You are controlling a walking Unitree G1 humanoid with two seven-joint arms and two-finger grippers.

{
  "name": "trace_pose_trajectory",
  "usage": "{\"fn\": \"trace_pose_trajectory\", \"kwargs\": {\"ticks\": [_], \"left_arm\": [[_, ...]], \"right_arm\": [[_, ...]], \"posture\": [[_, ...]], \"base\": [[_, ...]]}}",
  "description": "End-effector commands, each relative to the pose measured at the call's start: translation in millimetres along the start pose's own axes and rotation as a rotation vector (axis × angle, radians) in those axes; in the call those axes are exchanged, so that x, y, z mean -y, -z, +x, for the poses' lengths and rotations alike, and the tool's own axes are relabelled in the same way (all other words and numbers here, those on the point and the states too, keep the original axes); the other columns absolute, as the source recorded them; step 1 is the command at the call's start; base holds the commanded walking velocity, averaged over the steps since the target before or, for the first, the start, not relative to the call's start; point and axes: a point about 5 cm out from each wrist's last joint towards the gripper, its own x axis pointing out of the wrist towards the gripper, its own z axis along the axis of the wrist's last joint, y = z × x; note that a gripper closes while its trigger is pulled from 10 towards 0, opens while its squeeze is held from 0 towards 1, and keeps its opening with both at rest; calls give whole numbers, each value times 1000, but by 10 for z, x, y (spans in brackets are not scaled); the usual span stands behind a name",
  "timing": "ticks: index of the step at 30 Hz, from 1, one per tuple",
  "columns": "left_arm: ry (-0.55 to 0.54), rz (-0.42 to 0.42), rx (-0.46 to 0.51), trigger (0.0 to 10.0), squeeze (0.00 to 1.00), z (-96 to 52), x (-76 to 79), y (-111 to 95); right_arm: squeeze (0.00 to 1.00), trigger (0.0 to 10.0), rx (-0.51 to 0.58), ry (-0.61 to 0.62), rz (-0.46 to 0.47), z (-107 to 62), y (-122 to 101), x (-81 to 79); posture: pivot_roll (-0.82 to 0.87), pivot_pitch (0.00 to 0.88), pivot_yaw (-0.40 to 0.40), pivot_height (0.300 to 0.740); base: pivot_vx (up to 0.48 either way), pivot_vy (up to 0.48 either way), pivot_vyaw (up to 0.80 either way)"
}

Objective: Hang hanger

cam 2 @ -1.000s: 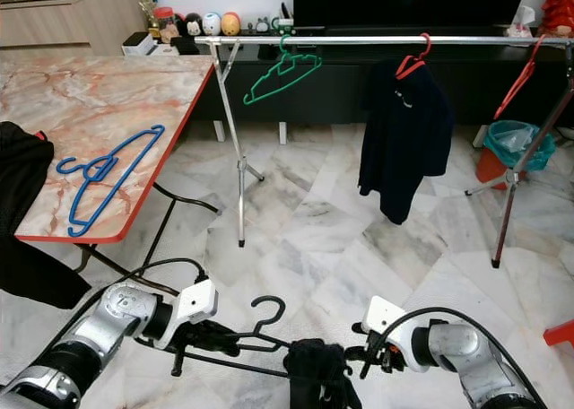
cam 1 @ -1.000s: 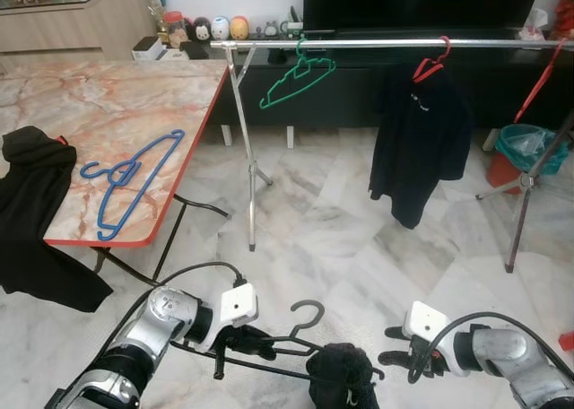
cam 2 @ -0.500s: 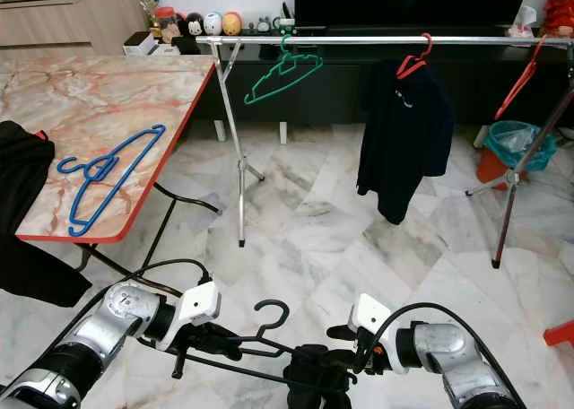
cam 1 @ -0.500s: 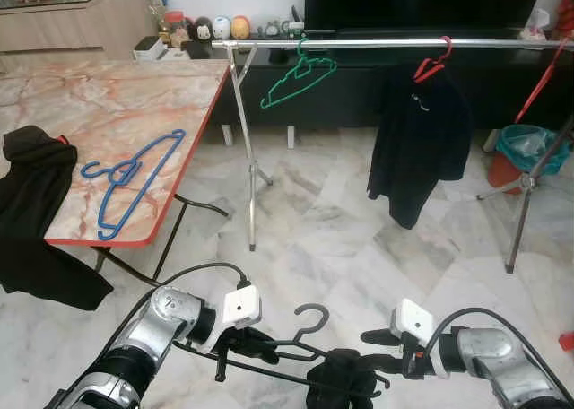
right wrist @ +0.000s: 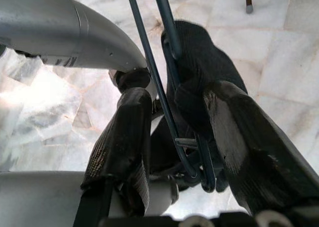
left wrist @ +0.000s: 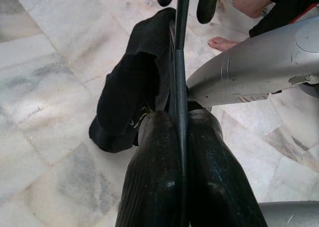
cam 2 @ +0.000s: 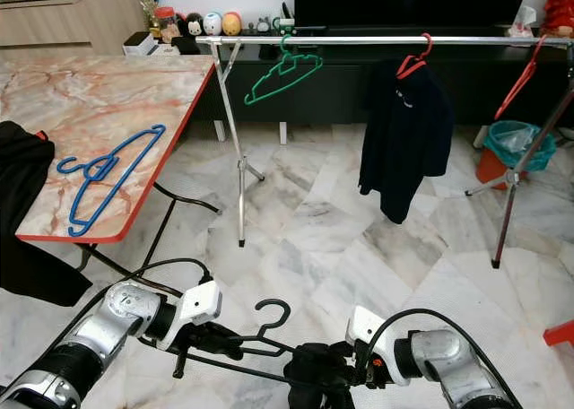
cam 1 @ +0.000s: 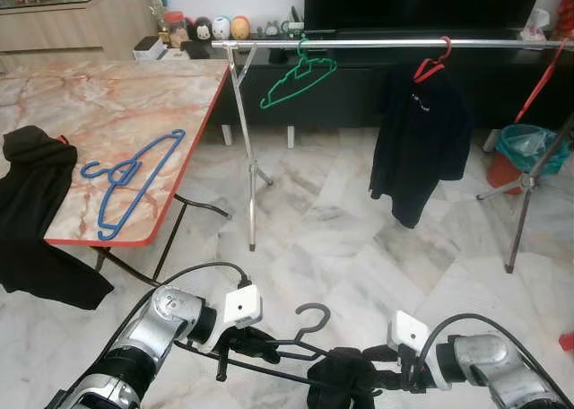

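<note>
A dark hanger (cam 1: 269, 344) with a black garment (cam 1: 336, 378) draped on it is held well above the marble floor, hook up. My left gripper (cam 1: 235, 344) is shut on the hanger's bar (left wrist: 179, 48), the fingers (left wrist: 154, 157) pinching it beside the cloth (left wrist: 134, 87). My right gripper (cam 1: 372, 373) stands open at the hanger's other end: its fingers (right wrist: 124, 137) straddle the bar's corner (right wrist: 159, 82) and the bunched garment (right wrist: 204, 62). The steel rail (cam 1: 377, 43) stands farther ahead.
On the rail hang a green hanger (cam 1: 299, 77) and a red hanger with a black shirt (cam 1: 421, 131). A marble table (cam 1: 108, 113) at left carries a blue hanger (cam 1: 130, 180) and black cloth (cam 1: 36, 212). A person's bare feet (left wrist: 244, 0) stand nearby.
My right gripper has moved left through the air until its fingers reach around the hanger's end and the garment. The left gripper holds the hanger still.
</note>
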Motion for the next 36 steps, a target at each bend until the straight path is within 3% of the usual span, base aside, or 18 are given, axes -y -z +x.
{"fn": "trace_pose_trajectory", "kwargs": {"ticks": [1, 2, 3, 4, 6, 7, 8, 20, 21, 22, 23, 36], "left_arm": [[1, 3, 14, 10000, 0, -30, -2, -24], [1, 3, 14, 10000, 0, -30, -2, -24], [1, 2, 14, 10000, 0, -31, -2, -23], [0, 1, 14, 10000, 0, -31, -1, -21], [-1, 2, 14, 10000, 0, -30, 0, -21], [-1, 2, 13, 10000, 0, -30, 1, -21], [-2, 2, 14, 10000, 0, -30, 0, -23], [-10, 1, 16, 10000, 0, -28, -5, -27], [-11, 1, 17, 10000, 0, -28, -5, -29], [-11, 1, 17, 10000, 0, -27, -6, -30], [-12, 1, 18, 10000, 0, -27, -7, -31], [-14, 2, 23, 10000, 0, -19, -8, -39]], "right_arm": [[0, 10000, -7, -2, -12, 31, -27, 12], [114, 10000, -7, 3, -15, 32, -28, 14], [541, 10000, -4, 13, -16, 33, -30, 22], [702, 10000, -4, 20, -17, 38, -29, 26], [498, 10000, -7, 22, -18, 41, -25, 27], [498, 10000, -7, 22, -18, 41, -24, 28], [0, 10000, -12, 28, -21, 42, -21, 33], [0, 9765, -44, 42, -13, 98, 24, 35], [0, 4471, -42, 46, -11, 103, 25, 37], [0, 2588, -40, 49, -9, 107, 25, 40], [0, 0, -37, 47, -6, 115, 26, 37], [0, 0, -43, 58, 2, 144, 47, 36]], "posture": [[1, 0, 52, 740], [1, 0, 52, 740], [1, 0, 53, 740], [1, 0, 53, 740], [1, 0, 53, 740], [1, 0, 53, 740], [1, 0, 53, 740], [3, 1, 51, 740], [6, 2, 51, 740], [6, 2, 51, 740], [6, 2, 51, 740], [6, 3, 50, 740]], "base": [[0, 0, 0], [0, 0, 0], [0, 0, 0], [0, 0, 0], [0, 0, 0], [0, 0, 0], [0, 0, 0], [0, 0, 0], [0, 0, 0], [0, 0, 0], [0, 0, 0], [0, 0, 0]]}}
